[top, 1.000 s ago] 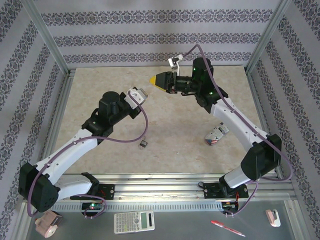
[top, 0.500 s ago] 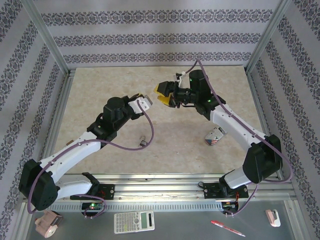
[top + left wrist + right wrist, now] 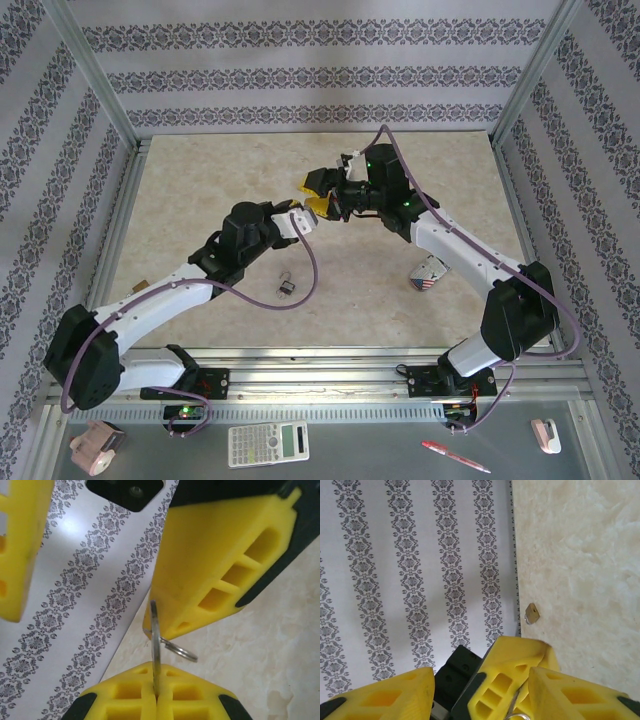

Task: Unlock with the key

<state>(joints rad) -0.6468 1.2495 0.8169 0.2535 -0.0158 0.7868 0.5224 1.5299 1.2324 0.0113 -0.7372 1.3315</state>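
Observation:
My left gripper [image 3: 156, 695] is shut on a thin silver key [image 3: 155, 645] that stands edge-on out of its yellow pads, a small key ring [image 3: 180, 651] hanging from it. My right gripper [image 3: 318, 193] is open and straddles the left gripper's [image 3: 316, 210] tip in mid-air. One of its fingers [image 3: 225, 565] lies right beside the key, the other [image 3: 20, 545] stands far to the left. In the right wrist view the left gripper's fingers [image 3: 515, 672] sit inside the right gripper's [image 3: 480, 680] jaws. The small padlock [image 3: 286, 288] [image 3: 532, 613] lies on the table.
A red, white and blue object [image 3: 432, 271] lies on the marble table [image 3: 200, 190] near the right arm. Patterned walls and metal frame posts [image 3: 95, 80] enclose the table. A calculator [image 3: 268, 443], a pen [image 3: 455, 457] and a tape roll [image 3: 95, 447] lie in front of the arm bases.
Both grippers have come together over the middle of the table. The left one moved down with the key. The right one moved down and left, and its jaws stayed open around the left gripper's tip.

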